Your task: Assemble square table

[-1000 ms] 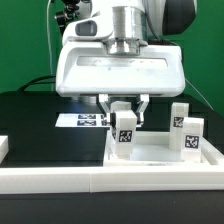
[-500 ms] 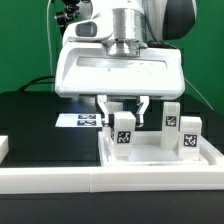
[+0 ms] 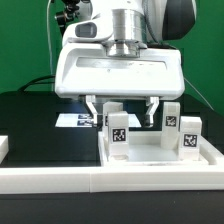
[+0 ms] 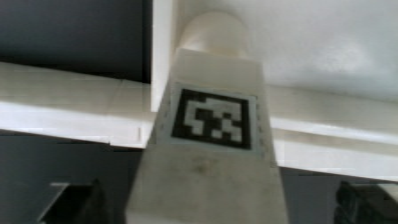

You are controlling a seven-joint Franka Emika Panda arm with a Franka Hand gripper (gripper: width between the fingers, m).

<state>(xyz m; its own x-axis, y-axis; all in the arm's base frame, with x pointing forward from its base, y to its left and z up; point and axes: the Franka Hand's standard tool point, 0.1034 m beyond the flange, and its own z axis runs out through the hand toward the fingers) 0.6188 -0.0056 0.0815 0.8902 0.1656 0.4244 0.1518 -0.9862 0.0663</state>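
The white square table top point(image 3: 160, 156) lies at the exterior view's right, rim up. A white tagged leg block point(image 3: 118, 131) stands upright in its near left corner. My gripper point(image 3: 122, 112) hangs over this leg with its jaws spread wide, one finger on each side and apart from it. In the wrist view the leg point(image 4: 214, 120) fills the middle, with a dark finger point(image 4: 71, 200) off to the side and a gap between them. Two more legs point(image 3: 172, 117) point(image 3: 191, 136) stand at the top's right side.
The marker board point(image 3: 75, 121) lies on the black table behind the top's left edge. A long white rail point(image 3: 100, 182) runs along the front. A small white block point(image 3: 3, 147) sits at the exterior view's far left.
The jaws have opened from close around the leg to wide apart. The leg now stands free in the corner, slightly further left than before.
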